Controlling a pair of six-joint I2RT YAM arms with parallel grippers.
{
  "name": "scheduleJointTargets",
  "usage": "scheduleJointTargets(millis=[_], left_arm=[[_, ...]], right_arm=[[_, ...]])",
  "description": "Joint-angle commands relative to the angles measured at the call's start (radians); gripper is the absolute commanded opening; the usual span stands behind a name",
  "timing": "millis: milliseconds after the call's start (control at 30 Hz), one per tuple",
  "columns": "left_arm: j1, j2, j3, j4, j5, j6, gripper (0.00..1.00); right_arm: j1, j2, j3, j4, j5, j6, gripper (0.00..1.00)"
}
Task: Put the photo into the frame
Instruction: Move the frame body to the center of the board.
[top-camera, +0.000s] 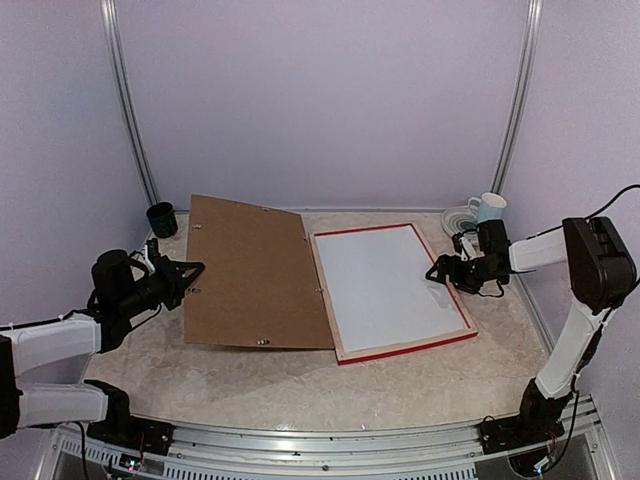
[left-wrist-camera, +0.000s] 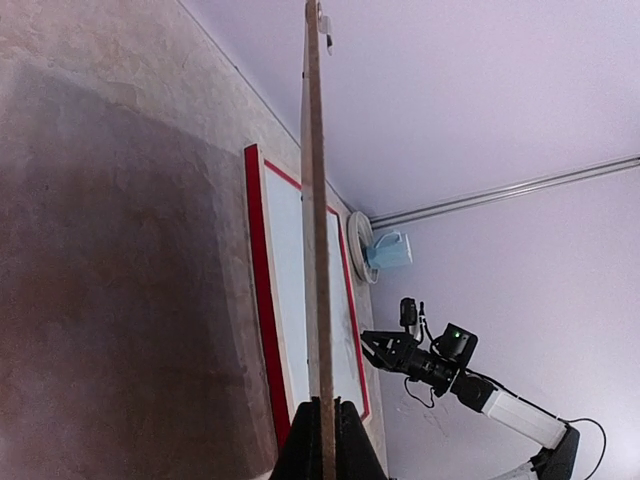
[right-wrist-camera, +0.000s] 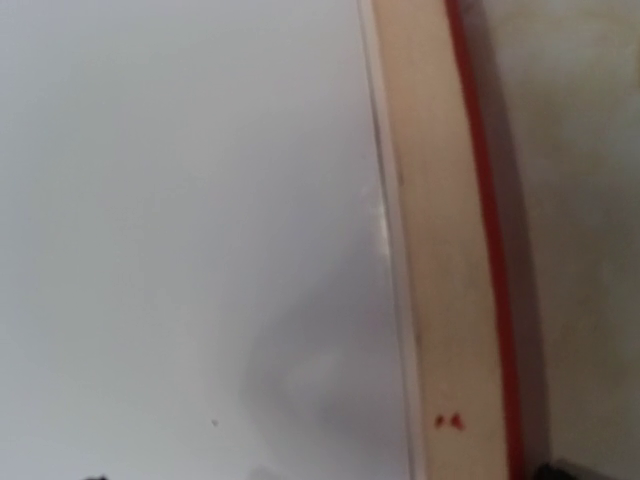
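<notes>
My left hand (top-camera: 196, 270): clamped on raised board (top-camera: 250, 270) | my right hand (top-camera: 438, 272): wide, at frame (top-camera: 400, 350) by right edge of worktop (top-camera: 300, 390)

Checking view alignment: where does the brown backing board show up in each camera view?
Top external: backing board left of centre, its left edge between the jaws of the left gripper.
Left wrist: edge-on, a thin vertical strip up the middle.
Right wrist: not in it.
Shared landmark: the frame, its red edge visible in all three views.
</notes>
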Motion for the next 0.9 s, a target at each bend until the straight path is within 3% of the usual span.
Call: scheduleJointTargets(millis=[0, 367, 867], left_arm=[[0.008, -0.002, 0.008, 0.175, 0.041, -0.048, 0.0], [0.008, 0.002, -0.013, 0.216, 0.038, -0.061, 0.0], [0.007, -0.013, -0.033, 0.209, 0.038, -0.062, 0.0]], right_arm=[[0.053, -0.006, -0.027, 0.018, -0.012, -0.026, 0.92], [0.189, -0.038, -0.095, 0.068, 0.053, -0.015, 0.86], [0.219, -0.073, -0.172, 0.128, 0.055, 0.016, 0.53]])
